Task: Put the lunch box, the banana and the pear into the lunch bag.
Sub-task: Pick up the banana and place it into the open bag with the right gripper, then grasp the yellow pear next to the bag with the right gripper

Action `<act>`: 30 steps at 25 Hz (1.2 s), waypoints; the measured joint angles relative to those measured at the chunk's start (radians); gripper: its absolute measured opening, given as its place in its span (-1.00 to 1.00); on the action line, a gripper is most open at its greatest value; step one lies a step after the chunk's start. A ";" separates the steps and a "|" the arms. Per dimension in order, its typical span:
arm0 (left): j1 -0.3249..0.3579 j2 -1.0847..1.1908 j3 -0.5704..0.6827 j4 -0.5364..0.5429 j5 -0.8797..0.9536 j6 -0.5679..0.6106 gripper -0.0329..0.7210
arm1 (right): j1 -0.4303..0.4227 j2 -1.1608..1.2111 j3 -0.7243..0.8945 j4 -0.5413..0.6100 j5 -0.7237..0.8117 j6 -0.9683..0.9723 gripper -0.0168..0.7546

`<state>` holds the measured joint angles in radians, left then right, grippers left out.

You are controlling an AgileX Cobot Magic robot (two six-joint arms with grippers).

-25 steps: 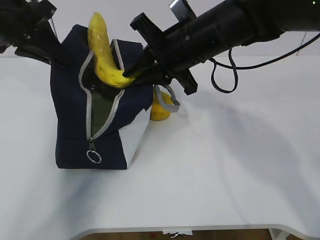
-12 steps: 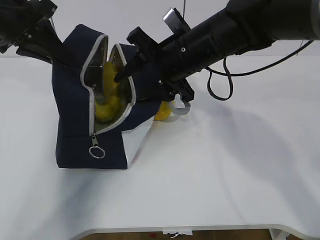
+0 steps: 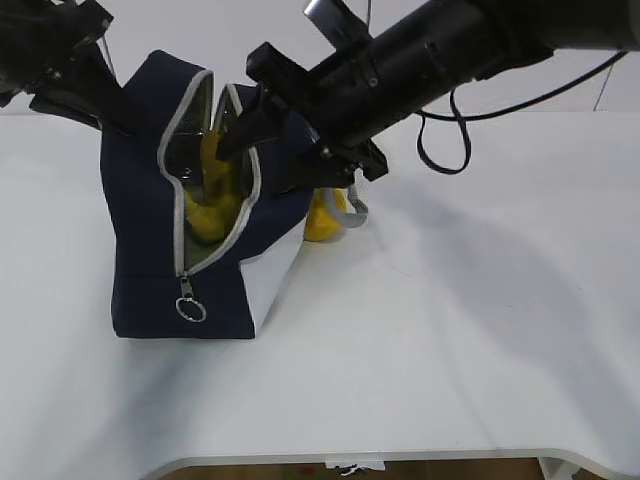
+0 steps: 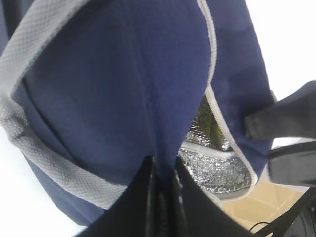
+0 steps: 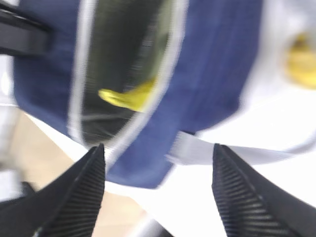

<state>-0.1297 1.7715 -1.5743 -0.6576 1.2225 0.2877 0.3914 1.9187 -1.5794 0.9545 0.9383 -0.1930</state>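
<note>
The navy lunch bag (image 3: 145, 250) stands at the left of the table, its zipper open. The banana (image 3: 212, 190) lies inside it and shows through the opening; it also shows in the right wrist view (image 5: 129, 97). The pear (image 3: 322, 218) rests on the table behind the bag's right side, seen too in the right wrist view (image 5: 302, 63). My left gripper (image 4: 164, 190) is shut on the bag's top fabric (image 4: 128, 98), holding the flap up. My right gripper (image 5: 158, 163) is open and empty just above the bag's opening. The lunch box is hidden.
A grey webbing handle (image 3: 350, 205) hangs off the bag next to the pear. The white table (image 3: 460, 330) stretches to the right and front. The right arm's black cable (image 3: 450, 140) loops above the table.
The banana dropped from my right gripper into the bag. My right gripper opened and shifted a little. The left gripper kept holding the bag's flap.
</note>
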 joint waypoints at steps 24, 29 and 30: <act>0.000 0.000 0.000 0.095 0.000 0.002 -0.89 | -0.004 0.000 -0.454 -0.856 0.313 0.154 0.40; 0.000 0.000 0.000 0.136 0.000 0.002 -0.89 | -0.004 0.000 -0.454 -0.975 0.313 0.225 0.40; 0.000 0.000 -0.002 0.147 0.000 0.002 -0.89 | -0.006 0.000 -0.454 -1.006 0.313 0.240 0.39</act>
<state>-0.1297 1.7715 -1.5760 -0.5105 1.2225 0.2894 0.3853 1.9187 -2.0329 -0.0512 1.2510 0.0470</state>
